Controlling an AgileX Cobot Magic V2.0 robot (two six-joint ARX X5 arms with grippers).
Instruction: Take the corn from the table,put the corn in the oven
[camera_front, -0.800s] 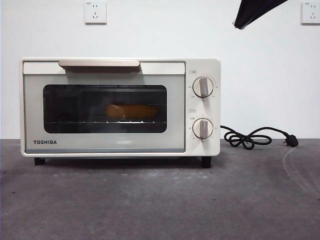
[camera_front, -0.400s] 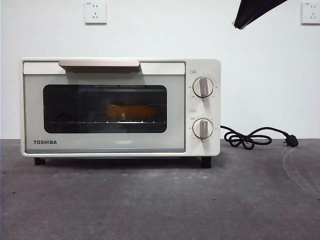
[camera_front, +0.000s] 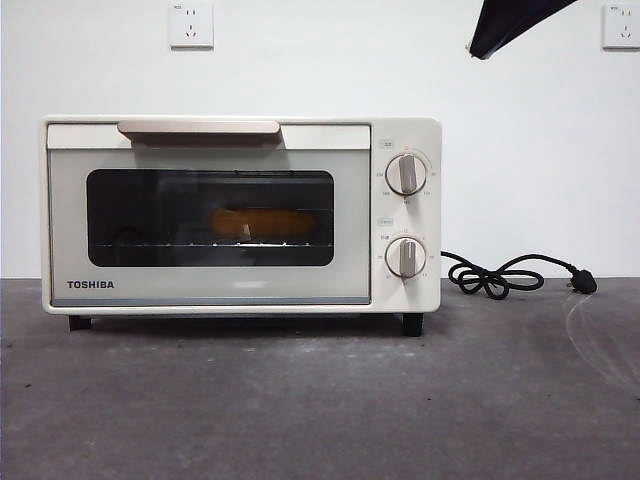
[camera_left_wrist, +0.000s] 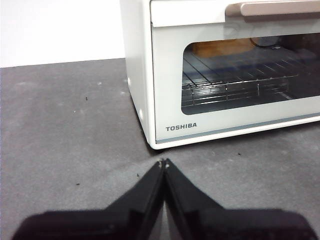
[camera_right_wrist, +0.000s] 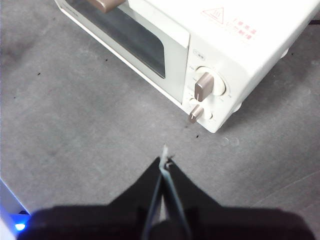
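The cream-white TOSHIBA oven (camera_front: 240, 215) stands on the dark grey table (camera_front: 320, 400) with its door closed. Behind the dark glass the yellow-orange corn (camera_front: 262, 222) lies on the wire rack, dimly visible; the corn (camera_left_wrist: 222, 47) also shows through the window in the left wrist view. My left gripper (camera_left_wrist: 163, 163) is shut and holds nothing, low over the table in front of the oven's (camera_left_wrist: 220, 75) corner by the logo. My right gripper (camera_right_wrist: 164, 159) is shut and empty, raised above the table in front of the oven's (camera_right_wrist: 210, 55) knob end. A black arm tip (camera_front: 510, 25) shows at the top right.
A black cord and plug (camera_front: 515, 275) lie coiled on the table to the right of the oven. Two wall sockets (camera_front: 191, 24) sit on the white wall behind. Both knobs (camera_front: 405, 173) point upward.
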